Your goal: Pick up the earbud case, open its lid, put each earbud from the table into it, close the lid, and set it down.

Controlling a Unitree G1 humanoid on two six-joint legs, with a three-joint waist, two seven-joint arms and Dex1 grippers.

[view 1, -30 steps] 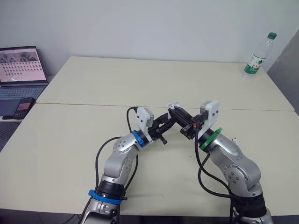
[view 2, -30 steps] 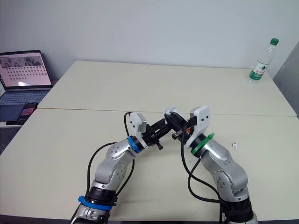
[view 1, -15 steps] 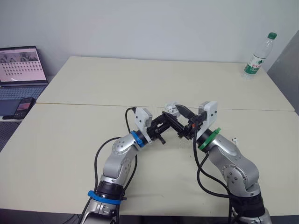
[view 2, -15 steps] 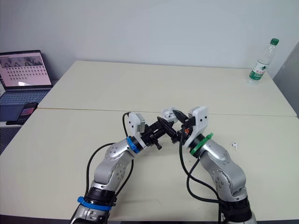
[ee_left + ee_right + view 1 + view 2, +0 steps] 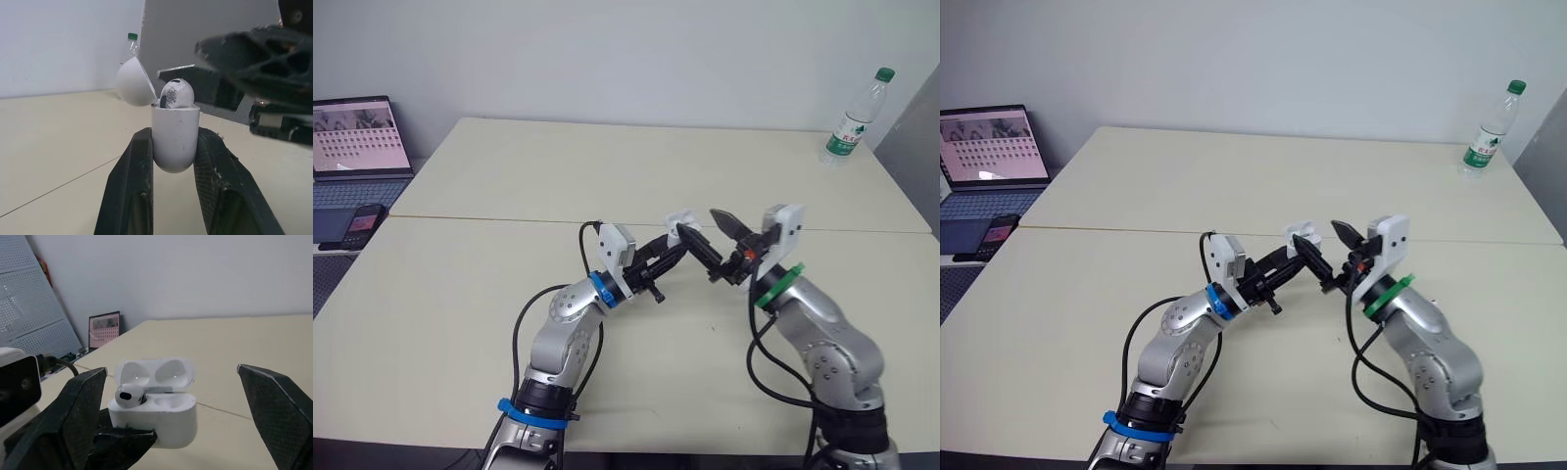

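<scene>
Cream tabletop spread out before me under a plain pale wall, with a seam running across it from the left edge to the right. Beyond the left edge an open laptop sat on a lower surface, its screen lit.

My left gripper was raised over the middle of the tabletop, just on the near side of the seam. Its two black fingers were clamped against the sides of the earbud case. My right gripper faced it from the right. Its fingers were spread wide apart, one to either side of the case, and touched nothing that I could see.

At the far right corner a water bottle with a green cap stood upright. A phone lay just in front of the laptop, off the left edge.

The case was white and clear of the tabletop, held upright in my left grip. Its lid was swung back on the hinge, both hollows showing. One earbud sat in one socket of the case, its rounded head poking above the rim; the socket beside it looked bare
</scene>
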